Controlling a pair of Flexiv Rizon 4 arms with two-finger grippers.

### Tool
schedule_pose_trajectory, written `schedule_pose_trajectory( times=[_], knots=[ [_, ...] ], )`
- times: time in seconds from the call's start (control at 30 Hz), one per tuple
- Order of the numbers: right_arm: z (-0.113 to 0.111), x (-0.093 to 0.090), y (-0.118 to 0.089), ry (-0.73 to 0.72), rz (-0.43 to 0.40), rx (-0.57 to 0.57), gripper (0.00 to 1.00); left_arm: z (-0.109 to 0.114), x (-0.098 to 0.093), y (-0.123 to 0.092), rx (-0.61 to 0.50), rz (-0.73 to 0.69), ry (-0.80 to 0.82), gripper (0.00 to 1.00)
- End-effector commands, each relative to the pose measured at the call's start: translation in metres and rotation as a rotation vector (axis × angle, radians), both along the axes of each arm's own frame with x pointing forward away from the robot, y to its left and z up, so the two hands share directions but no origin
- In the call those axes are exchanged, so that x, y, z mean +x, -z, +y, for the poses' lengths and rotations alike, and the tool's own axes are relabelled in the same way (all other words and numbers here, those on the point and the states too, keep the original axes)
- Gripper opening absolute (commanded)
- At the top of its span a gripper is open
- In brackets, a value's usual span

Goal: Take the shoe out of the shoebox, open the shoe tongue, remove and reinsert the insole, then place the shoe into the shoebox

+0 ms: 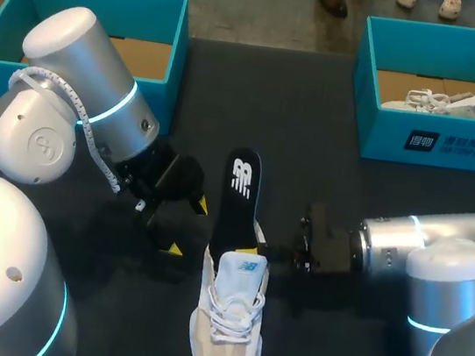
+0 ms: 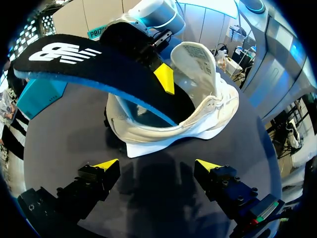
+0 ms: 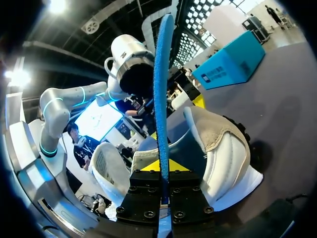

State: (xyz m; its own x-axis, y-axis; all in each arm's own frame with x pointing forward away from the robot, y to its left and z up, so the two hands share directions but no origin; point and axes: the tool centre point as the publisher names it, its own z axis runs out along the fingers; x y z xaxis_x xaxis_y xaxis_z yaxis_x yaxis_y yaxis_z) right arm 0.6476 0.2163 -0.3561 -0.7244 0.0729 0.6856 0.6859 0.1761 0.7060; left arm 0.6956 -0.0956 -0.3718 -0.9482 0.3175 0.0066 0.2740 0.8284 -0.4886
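Note:
A white and beige shoe [image 1: 228, 327] stands on the dark table, its tongue pulled up. A black insole [image 1: 239, 192] with a white logo sticks out of the shoe's heel end, slanting away over the table. My right gripper [image 1: 284, 257] is shut on the insole's edge beside the shoe; in the right wrist view the insole's blue edge [image 3: 161, 99] rises from between the closed fingers of that gripper [image 3: 164, 173]. My left gripper [image 1: 189, 226] stands open just left of the shoe, holding nothing. In the left wrist view the gripper [image 2: 157, 166] faces the shoe [image 2: 198, 109] and the insole [image 2: 89, 64].
A teal shoebox [image 1: 178, 63] stands at the back left behind my left arm. A second teal shoebox [image 1: 442, 140] at the back right holds another white shoe [image 1: 451, 104].

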Motion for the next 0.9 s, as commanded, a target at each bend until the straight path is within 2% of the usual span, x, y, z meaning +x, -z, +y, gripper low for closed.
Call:
schedule_pose_trajectory(
  times=[0.03,0.5,0.63,0.9],
  knots=[
    [0.005,-0.002,0.002,-0.003,-0.003,-0.009,0.00,-0.001,0.000,0.001,0.002,-0.001,-0.001,1.00],
    [0.005,0.003,-0.004,0.001,-0.022,-0.001,0.02,-0.001,0.000,0.001,0.002,-0.001,-0.001,1.00],
    [0.004,0.005,-0.007,0.006,-0.033,-0.001,0.13,-0.001,0.000,0.001,0.002,-0.001,-0.001,1.00],
    [0.007,0.009,-0.011,0.002,-0.047,-0.003,0.18,-0.001,0.000,0.001,0.002,-0.001,-0.001,1.00]
  ],
)
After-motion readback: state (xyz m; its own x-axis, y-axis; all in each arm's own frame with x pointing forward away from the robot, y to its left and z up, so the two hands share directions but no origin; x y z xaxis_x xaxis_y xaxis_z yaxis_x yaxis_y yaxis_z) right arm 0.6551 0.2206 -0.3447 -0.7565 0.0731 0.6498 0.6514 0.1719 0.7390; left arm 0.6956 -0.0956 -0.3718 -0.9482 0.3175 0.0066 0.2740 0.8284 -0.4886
